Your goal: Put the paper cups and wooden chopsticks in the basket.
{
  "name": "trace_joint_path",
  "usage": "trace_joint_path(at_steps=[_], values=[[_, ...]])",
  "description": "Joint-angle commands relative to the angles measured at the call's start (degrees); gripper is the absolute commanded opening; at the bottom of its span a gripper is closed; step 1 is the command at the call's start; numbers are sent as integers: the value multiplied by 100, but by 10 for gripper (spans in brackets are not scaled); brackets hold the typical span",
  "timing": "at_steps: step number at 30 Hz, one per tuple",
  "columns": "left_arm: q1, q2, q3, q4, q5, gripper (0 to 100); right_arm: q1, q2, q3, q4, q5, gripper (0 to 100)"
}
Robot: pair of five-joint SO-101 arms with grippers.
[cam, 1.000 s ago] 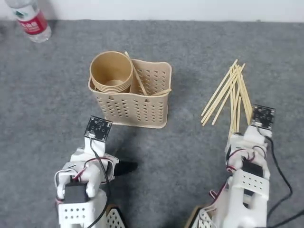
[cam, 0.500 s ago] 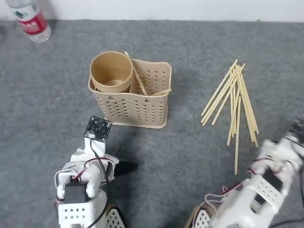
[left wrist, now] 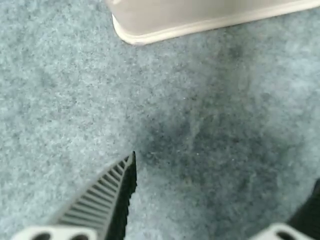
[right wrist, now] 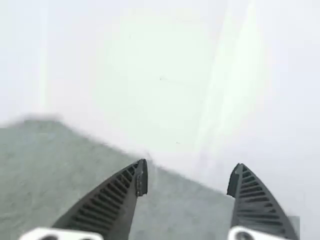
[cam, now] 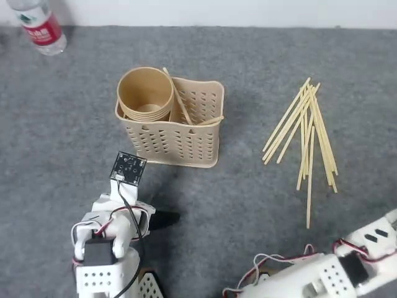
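We note paper cups (cam: 144,93) nested in left end of basket (cam: 186,148), leaning chopsticks (cam: 178,99) beside them. Loose chopsticks (cam: 307,133) fanned on carpet (cam: 248,205), right of basket, awaiting pickup. Left gripper (left wrist: 224,172) spread, idle near basket. Right gripper (right wrist: 190,167) spread, empty, aimed perhaps at wall (right wrist: 175,75).

Bright, even light casts soft shadows beside the basket (cam: 175,143).

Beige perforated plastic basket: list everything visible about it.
The beige perforated plastic basket stands upright on the grey carpet, rectangular with rounded corners, its walls lined with rows of small holes. A nested stack of tan paper cups fills one end; two wooden chopsticks lean inside the other. Its base corner shows in the left wrist view.
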Motion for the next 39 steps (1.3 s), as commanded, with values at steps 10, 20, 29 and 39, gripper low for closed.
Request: trace_joint_path(at_steps=[10, 20, 29, 39], values=[[0, -132, -40, 35, 9, 491, 119, -1666, -26, 1429, 26, 264], [0, -132, -40, 44, 9, 491, 40, -1745, 62, 2132, -2127, 266], [0, -132, -40, 44, 9, 491, -2914, -1745, 62, 3670, 2892, 264], [9, -132, -40, 44, 9, 491, -4681, -1745, -53, 4127, 1037, 263]])
